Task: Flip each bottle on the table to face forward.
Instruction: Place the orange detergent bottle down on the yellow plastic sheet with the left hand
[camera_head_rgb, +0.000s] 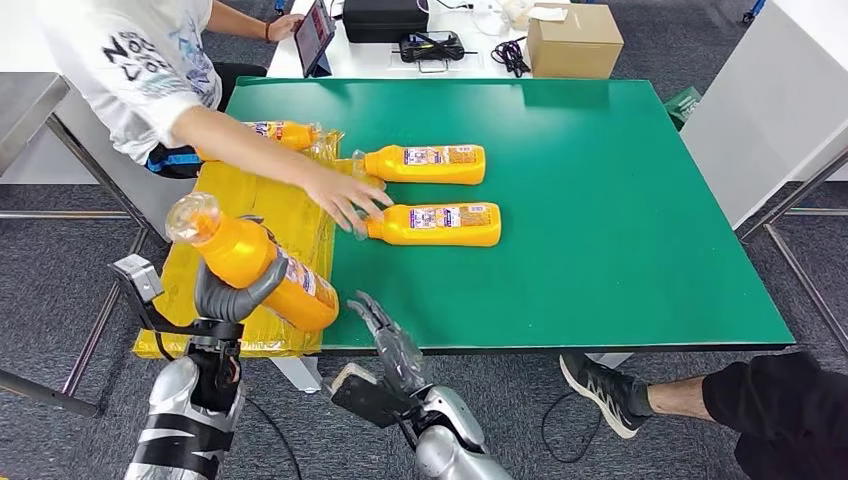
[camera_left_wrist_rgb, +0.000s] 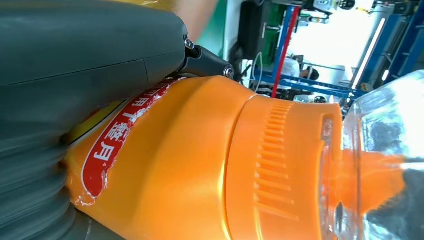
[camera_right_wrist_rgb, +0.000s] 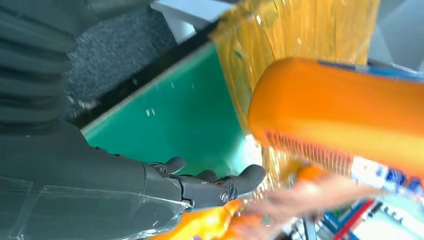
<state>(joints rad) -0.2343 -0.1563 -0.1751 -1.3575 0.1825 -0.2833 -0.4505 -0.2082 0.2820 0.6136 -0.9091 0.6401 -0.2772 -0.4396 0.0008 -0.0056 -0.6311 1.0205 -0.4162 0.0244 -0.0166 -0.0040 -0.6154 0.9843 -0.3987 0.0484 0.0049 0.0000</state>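
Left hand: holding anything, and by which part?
Yes: the left hand holds an orange bottle around its body, cap end tilted up. The right hand holds nothing.

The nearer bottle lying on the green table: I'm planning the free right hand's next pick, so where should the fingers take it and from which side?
Grip the nearer bottle around its broad labelled middle, coming from above with the right hand. It lies flat on the green table with its cap end under a person's hand, so that narrow end is probably best avoided; the body's far end is free.
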